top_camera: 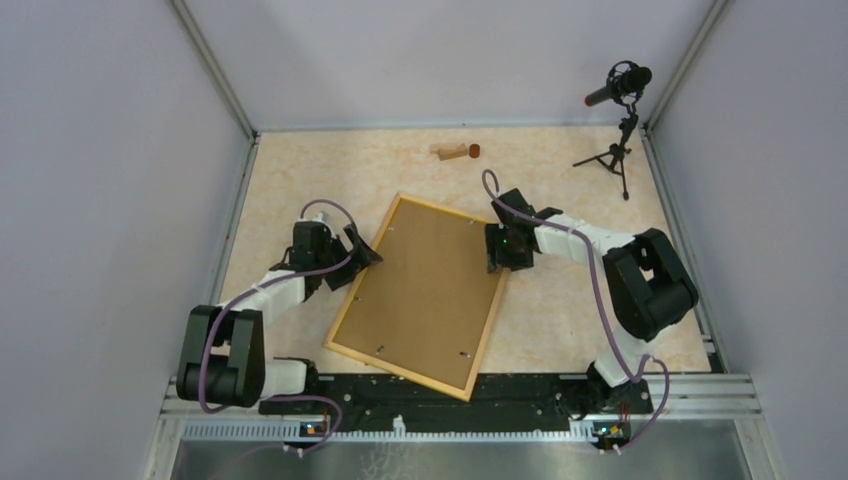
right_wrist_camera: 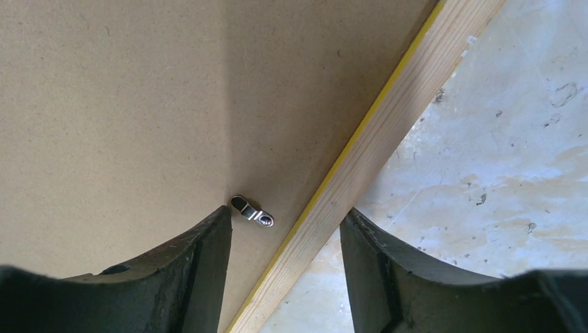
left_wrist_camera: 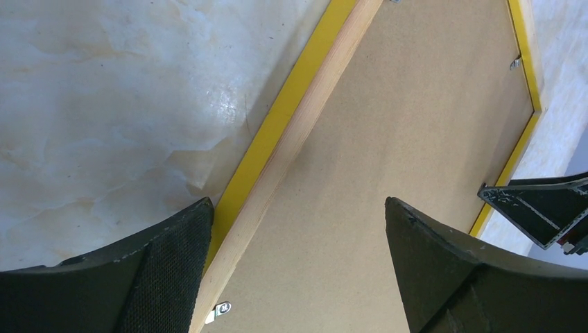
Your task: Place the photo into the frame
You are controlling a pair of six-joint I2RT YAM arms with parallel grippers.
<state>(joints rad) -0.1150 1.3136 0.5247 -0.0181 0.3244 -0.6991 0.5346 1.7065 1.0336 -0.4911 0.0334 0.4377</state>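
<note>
The frame (top_camera: 400, 373) lies back-up and skewed across the middle of the table (top_camera: 300, 170), with its upper corner pointing to the top of the overhead view. Its lowest corner reaches the black mounting strip (top_camera: 520, 392) at the bottom. A brown backing board (top_camera: 425, 290) fills it, edge to edge inside the yellow-orange rails.

Our left gripper (top_camera: 362, 252) sits at the frame's left long edge, in the upper half. In the left wrist view, the left gripper's fingers (left_wrist_camera: 173, 250) are spread wide. One is over bare table outside the rail and the other is over the board, with the rail between them, right up against the outer finger.

Our right gripper (top_camera: 498, 262) is at the right long edge near the upper right corner. Its fingers (right_wrist_camera: 201, 250) are parted astride the wooden rail. The inner one stands just beside a small metal clip (right_wrist_camera: 253, 211), and the outer one is so close to the rail's outside edge that we cannot tell if it touches.

Table surface shows in a strip left of the frame and a wider patch to its right. Along the top edge, well apart from the frame, lie a wooden block (top_camera: 450, 152) and a microphone tripod (top_camera: 618, 150).
</note>
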